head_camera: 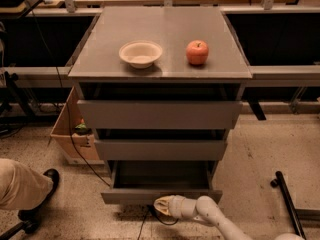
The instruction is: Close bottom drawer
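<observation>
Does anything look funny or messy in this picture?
Only the bottom drawer: it sticks out open, farther than the middle drawer and the top drawer. The gripper is low down at its front panel. Nothing is spilled; the bowl and the apple sit neatly on the cabinet top.
</observation>
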You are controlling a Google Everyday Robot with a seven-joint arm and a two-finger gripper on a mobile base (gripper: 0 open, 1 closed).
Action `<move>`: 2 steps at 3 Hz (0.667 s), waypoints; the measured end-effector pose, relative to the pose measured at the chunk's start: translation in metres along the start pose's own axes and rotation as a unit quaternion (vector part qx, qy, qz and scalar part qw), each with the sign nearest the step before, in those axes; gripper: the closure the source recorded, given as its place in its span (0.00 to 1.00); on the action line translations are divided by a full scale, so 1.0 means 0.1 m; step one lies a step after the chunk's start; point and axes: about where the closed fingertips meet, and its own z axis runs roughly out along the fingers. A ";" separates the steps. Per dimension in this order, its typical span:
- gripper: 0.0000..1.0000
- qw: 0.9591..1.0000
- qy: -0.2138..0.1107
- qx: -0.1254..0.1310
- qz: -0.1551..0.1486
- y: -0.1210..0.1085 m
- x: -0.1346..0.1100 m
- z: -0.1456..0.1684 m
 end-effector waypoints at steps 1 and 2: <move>1.00 0.999 0.018 0.045 -0.006 -0.34 -0.05 0.42; 1.00 0.999 0.018 0.045 -0.006 -0.33 -0.05 0.42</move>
